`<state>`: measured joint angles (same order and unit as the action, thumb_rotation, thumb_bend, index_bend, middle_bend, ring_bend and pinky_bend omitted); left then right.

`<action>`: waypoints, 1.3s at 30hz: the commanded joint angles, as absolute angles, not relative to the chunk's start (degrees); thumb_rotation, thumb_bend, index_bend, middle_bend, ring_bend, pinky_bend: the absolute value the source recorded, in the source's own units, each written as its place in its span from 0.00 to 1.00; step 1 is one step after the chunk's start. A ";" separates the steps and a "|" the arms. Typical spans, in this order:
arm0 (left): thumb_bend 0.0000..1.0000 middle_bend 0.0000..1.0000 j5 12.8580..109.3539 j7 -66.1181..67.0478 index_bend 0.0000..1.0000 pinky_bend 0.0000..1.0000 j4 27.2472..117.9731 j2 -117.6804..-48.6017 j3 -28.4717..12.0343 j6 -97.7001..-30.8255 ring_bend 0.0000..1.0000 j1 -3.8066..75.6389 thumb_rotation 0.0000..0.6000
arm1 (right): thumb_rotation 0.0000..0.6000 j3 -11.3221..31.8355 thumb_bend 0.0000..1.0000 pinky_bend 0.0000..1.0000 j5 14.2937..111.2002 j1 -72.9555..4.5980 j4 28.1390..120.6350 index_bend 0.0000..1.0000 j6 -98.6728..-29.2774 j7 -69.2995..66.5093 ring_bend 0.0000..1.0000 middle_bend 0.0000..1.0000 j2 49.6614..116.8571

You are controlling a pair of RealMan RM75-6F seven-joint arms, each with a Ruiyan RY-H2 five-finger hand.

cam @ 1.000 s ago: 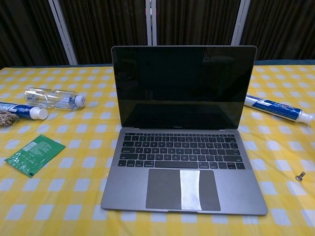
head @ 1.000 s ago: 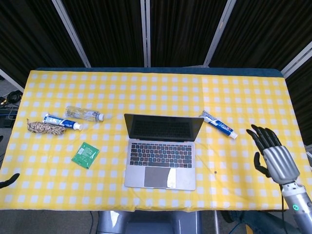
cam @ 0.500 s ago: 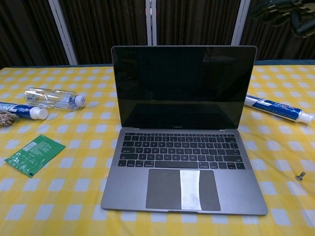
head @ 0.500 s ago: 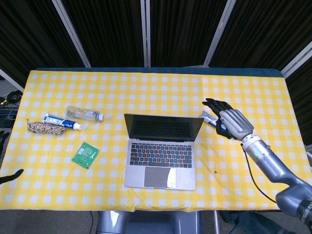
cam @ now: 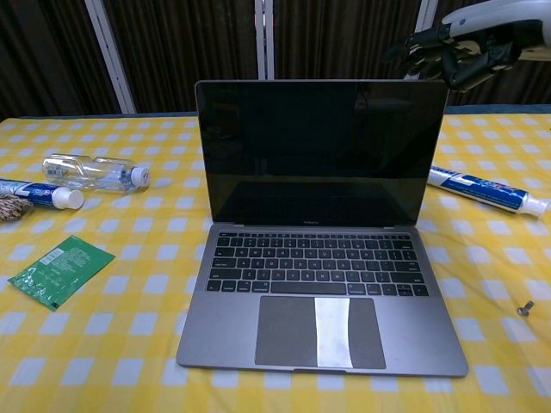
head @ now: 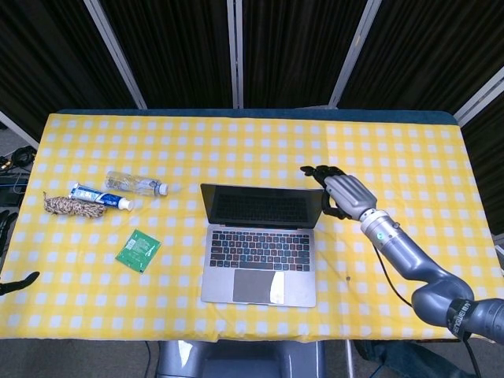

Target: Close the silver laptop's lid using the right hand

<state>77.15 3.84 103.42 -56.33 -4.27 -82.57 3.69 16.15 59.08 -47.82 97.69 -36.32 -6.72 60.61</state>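
The silver laptop (head: 261, 253) stands open in the middle of the yellow checked table (head: 252, 142), its dark screen (cam: 320, 153) upright and facing me. My right hand (head: 340, 194) hovers at the lid's top right corner with its fingers partly closed and nothing in them. In the chest view that right hand (cam: 465, 41) shows just above and behind the corner, and I see no contact with the lid. Only dark fingertips of my left hand (head: 17, 283) show at the far left edge, spread apart and holding nothing.
A toothpaste tube (cam: 486, 191) lies right of the laptop, under my right arm. A small screw (cam: 524, 307) sits near the front right. On the left lie a water bottle (head: 135, 184), another toothpaste tube (head: 98, 197), a rope bundle (head: 67, 206) and a green packet (head: 138, 250).
My right hand has swung from the table's right front edge forward and leftward to the lid's top right corner. The laptop has not moved.
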 commanded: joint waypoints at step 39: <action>0.00 0.00 77.59 4.61 0.00 0.00 103.49 -56.66 -3.72 -82.49 0.00 3.95 1.00 | 1.00 10.51 1.00 0.26 73.63 -46.30 115.25 0.25 -36.39 -3.65 0.31 0.38 53.89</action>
<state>77.59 4.61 103.49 -56.66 -3.72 -82.49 3.95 11.30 72.33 -46.76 114.34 -36.28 -4.18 54.22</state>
